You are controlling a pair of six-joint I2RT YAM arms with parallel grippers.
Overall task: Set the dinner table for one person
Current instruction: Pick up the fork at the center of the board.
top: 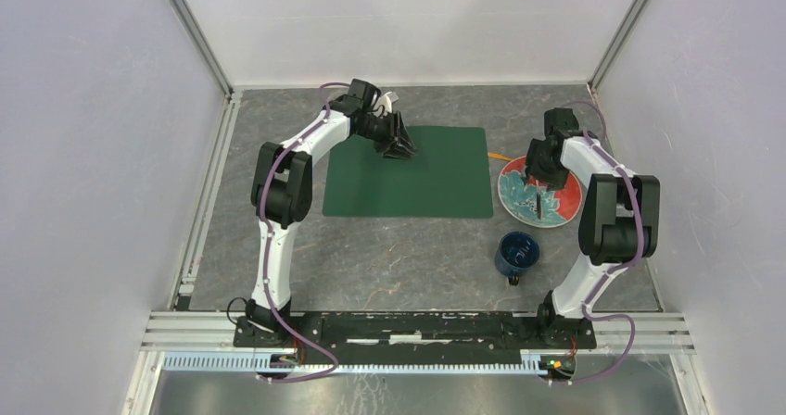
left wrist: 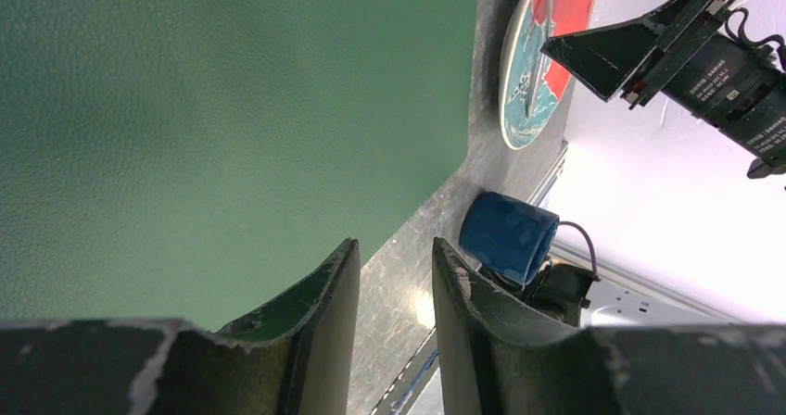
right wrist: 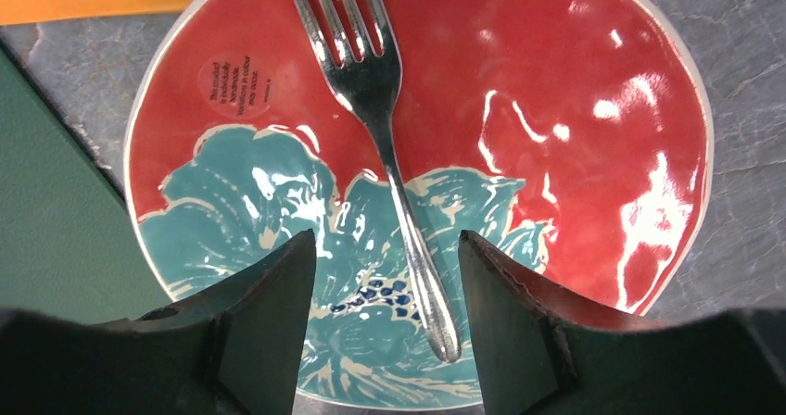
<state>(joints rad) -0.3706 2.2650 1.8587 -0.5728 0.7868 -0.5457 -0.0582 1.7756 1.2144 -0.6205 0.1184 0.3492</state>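
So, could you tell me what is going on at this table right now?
The right gripper hovers open over the red and teal plate, its fingers either side of the fork lying on it. The left gripper is at the far side of the green placemat, open with nothing in it. The blue mug stands on the bare table, off the mat.

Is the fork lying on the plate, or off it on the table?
On the plate. The fork rests on the red and teal plate, tines over the red part, handle over the teal flower.
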